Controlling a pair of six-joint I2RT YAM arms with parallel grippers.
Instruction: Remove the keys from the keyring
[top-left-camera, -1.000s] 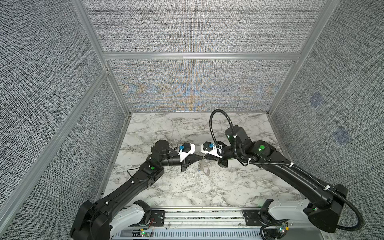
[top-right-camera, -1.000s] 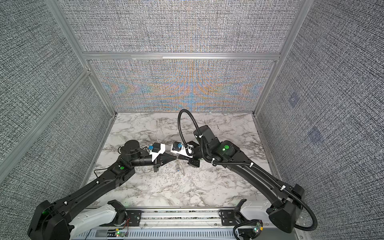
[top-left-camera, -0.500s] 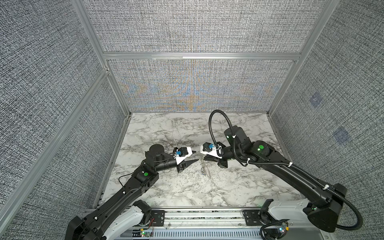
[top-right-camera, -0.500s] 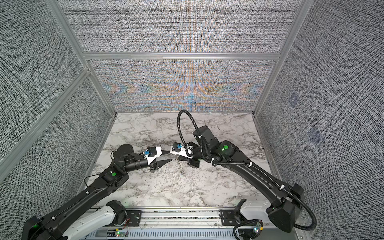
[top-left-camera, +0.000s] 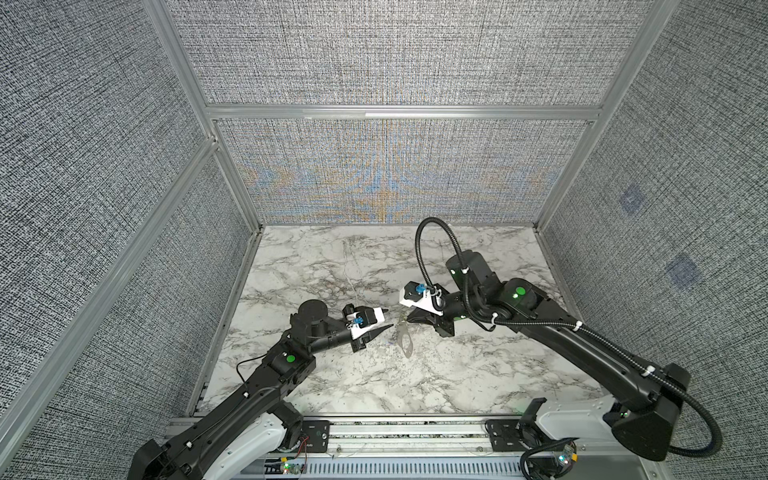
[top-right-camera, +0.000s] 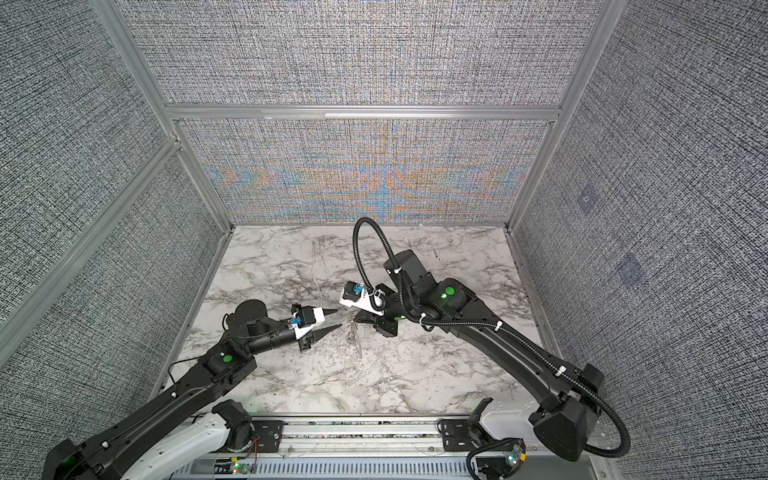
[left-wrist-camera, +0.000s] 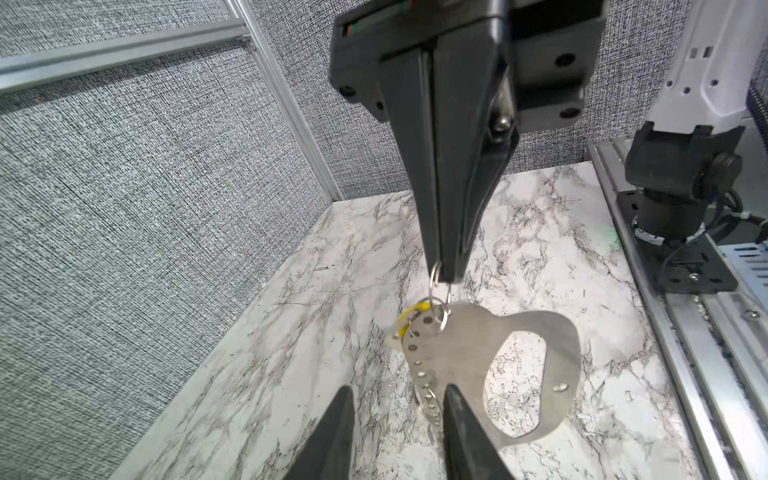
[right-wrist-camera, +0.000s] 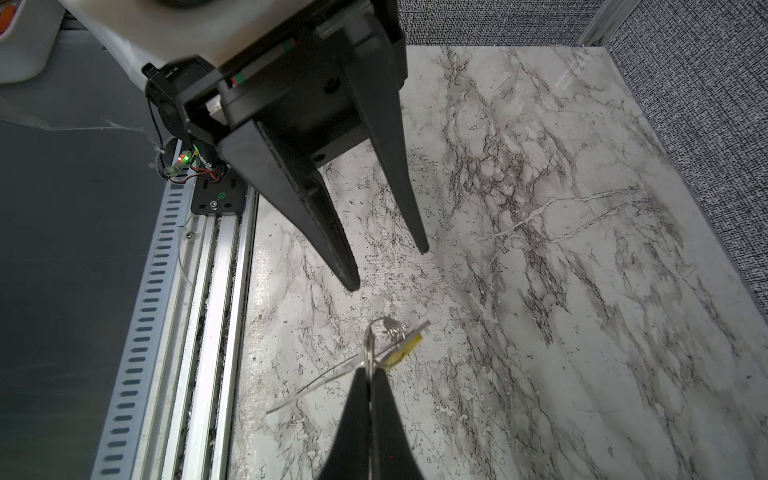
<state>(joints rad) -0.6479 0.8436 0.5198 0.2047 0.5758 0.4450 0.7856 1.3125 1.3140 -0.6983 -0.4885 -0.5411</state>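
— Top views?
— The keyring (top-left-camera: 405, 343) hangs under my right gripper (top-left-camera: 409, 320); the left gripper (top-left-camera: 387, 325) is beside it.
— Left wrist?
— Right gripper pinches a small wire ring (left-wrist-camera: 438, 291) atop the keyring; left fingers (left-wrist-camera: 340, 424) stand apart.
— Right wrist?
— A yellow tag (right-wrist-camera: 405, 351) sits beside that ring.

bright even light (soft edges, moiré)

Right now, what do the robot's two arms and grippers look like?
The left arm and right arm are black, with round green marks and white bases. A ribbed black cable loops along the right arm. The left gripper and right gripper each have two long, black, tapering fingers.
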